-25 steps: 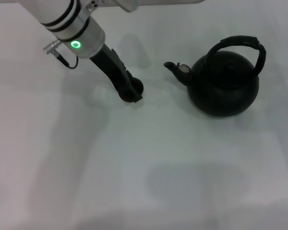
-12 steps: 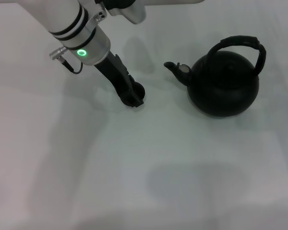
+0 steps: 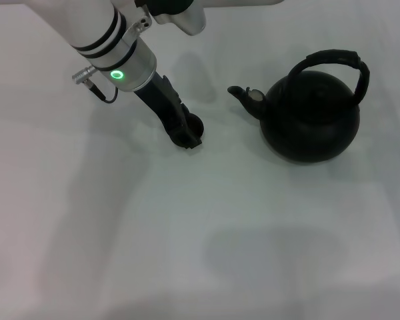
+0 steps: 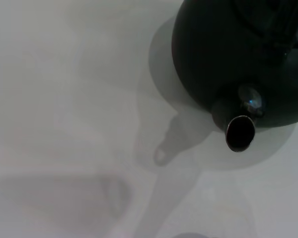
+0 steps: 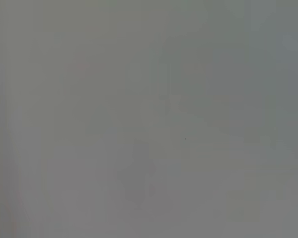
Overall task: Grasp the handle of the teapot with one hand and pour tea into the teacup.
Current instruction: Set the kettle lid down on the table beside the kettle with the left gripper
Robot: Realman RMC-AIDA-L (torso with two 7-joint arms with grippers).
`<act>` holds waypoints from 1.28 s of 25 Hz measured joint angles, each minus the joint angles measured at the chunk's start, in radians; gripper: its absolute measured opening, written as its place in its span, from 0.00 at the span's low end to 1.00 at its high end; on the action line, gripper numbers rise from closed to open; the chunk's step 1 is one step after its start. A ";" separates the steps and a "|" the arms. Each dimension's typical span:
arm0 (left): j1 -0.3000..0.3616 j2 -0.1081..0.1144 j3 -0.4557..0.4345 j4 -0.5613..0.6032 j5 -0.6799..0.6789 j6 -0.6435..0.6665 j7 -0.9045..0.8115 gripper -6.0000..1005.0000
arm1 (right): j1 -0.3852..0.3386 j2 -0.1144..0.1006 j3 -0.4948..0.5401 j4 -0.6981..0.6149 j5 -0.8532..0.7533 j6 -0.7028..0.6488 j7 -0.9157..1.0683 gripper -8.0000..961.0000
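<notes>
Left gripper (image 3: 187, 137) down at teacup (image 3: 193, 125), grip state unclear, teapot (image 3: 311, 118) upright nearby, contents unseen.

Left arm angles down from the upper left, green wrist light on, its dark left hand (image 3: 186, 135) low at the desk (image 3: 187, 233), well left of the teapot (image 3: 311, 117) spout; right arm out of view.

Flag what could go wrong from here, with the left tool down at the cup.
1. The left tool covers the small dark round teacup, so its grip is unverified; the cup could tip or slide.
2. The large round black teapot's spout points at that arm, which may crowd pouring.
3. The thick black arched handle is ungrasped; no right arm visible.
</notes>
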 joint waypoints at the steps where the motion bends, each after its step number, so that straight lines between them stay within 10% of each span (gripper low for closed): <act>1: 0.000 0.000 0.000 0.000 0.000 0.001 0.000 0.70 | 0.000 0.000 0.000 0.000 0.000 0.000 0.000 0.91; 23: -0.001 0.000 0.000 0.015 0.002 0.002 -0.014 0.71 | -0.003 0.000 -0.003 0.000 0.000 0.000 0.000 0.91; 32: -0.016 0.002 0.000 0.015 -0.005 -0.002 -0.016 0.86 | -0.004 0.000 -0.004 0.000 0.000 -0.001 0.000 0.91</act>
